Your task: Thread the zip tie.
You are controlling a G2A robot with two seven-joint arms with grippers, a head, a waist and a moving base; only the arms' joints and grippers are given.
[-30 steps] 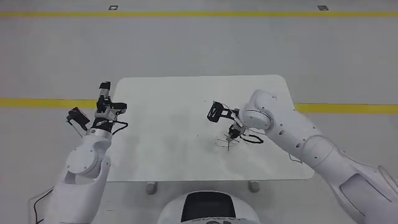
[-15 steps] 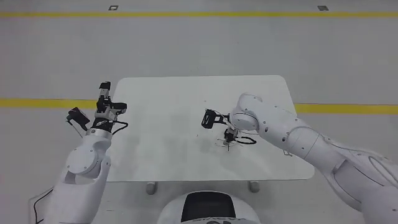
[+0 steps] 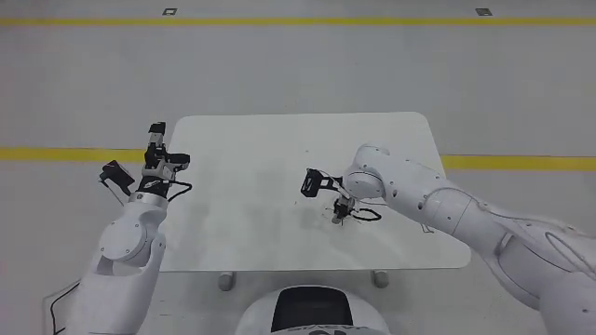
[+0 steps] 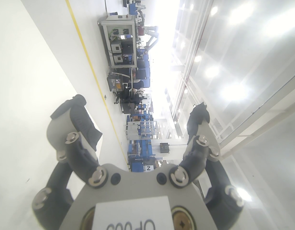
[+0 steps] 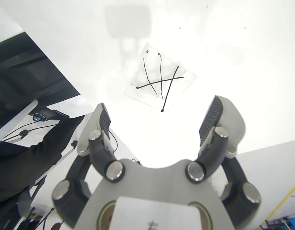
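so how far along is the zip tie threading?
Nothing looks done: the zip ties lie loose and crossed on the table, none looped. In hand: nothing; the right gripper hangs open above them, the left gripper open by the table's edge. Left: grasp one and thread it.

The zip ties (image 5: 159, 80) are lying crossed on a sheet (image 5: 185, 78) on the table (image 5: 221, 29), sitting just ahead of the right gripper (image 5: 159, 111), roughly midway between its jaws.
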